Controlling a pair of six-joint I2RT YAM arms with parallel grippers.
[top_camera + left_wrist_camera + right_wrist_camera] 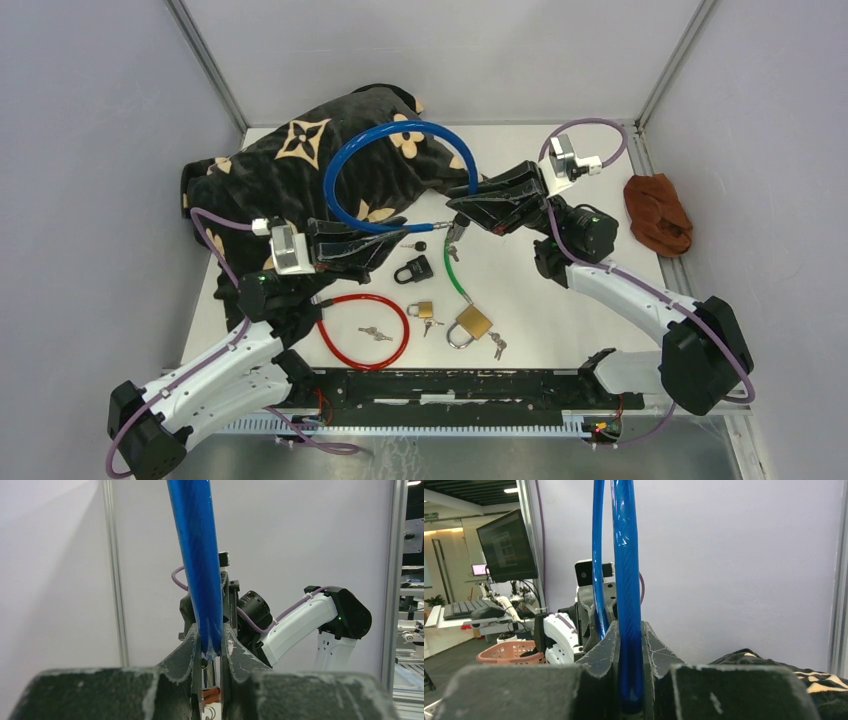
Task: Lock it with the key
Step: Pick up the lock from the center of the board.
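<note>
A blue cable lock (400, 130) arches in a loop above the table, held at both ends. My left gripper (395, 232) is shut on the end with the bare metal pin (425, 226). In the left wrist view the blue cable (197, 555) rises from between the gripper's (211, 645) fingers. My right gripper (458, 208) is shut on the other end, a small gap away from the pin. In the right wrist view the cable (626, 580) stands between the gripper's (629, 645) fingers. A small bunch of keys (452, 245) hangs under the right gripper.
On the table lie a black padlock (414, 268), two brass padlocks (470, 325) with keys, a red cable loop (362, 330), and a green cable (458, 280). A dark patterned blanket (290, 160) covers the back left. A brown cloth (657, 213) lies at the right.
</note>
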